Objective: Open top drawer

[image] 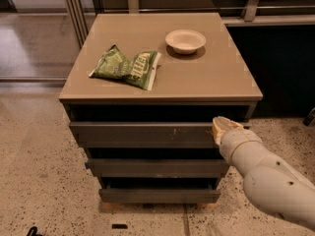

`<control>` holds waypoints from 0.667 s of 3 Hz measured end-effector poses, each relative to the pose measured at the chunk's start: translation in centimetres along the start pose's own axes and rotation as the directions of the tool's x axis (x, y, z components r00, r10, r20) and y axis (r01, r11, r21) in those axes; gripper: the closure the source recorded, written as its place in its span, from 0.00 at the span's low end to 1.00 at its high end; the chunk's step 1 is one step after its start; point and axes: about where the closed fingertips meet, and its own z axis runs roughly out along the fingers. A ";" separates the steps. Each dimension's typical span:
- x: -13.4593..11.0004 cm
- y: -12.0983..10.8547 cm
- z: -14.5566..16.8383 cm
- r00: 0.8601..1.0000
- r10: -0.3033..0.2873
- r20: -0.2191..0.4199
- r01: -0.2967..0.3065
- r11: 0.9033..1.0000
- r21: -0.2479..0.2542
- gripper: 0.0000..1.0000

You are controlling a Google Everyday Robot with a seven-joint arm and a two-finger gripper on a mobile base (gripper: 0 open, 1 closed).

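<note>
Jaws of the gripper (224,128) cannot be read as parted or closed. Only a pale rounded tip shows, set against the right end of the top drawer (142,133).

Largest in view is a grey-brown cabinet (157,90) on a speckled floor (34,171), seen from above and in front. Next in size, the robot's cream arm (266,176) reaches in from the lower right, angled up and leftward so its tip meets that drawer end. The front has no handle, so the top edge looks like a place to get a purchase.

The top drawer is the widest of three stacked fronts. It sits directly beneath the cabinet top with a dark gap above it, and has small pale scuffs right of centre. It appears barely drawn out, if at all, so the pull seems yet to be done.

Two narrower drawer fronts (157,167) sit below. On the cabinet top, well apart from the gripper, lie a green snack bag (125,67) and, farther back to the right, a small pale bowl (185,40).
</note>
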 end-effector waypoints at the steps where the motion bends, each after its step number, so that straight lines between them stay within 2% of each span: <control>1: 0.4 0.2 2.8 1.000 -0.008 -0.009 0.008 1.000 -0.003 1.00; 2: 0.5 0.3 5.5 0.999 -0.033 -0.032 0.033 0.999 -0.010 1.00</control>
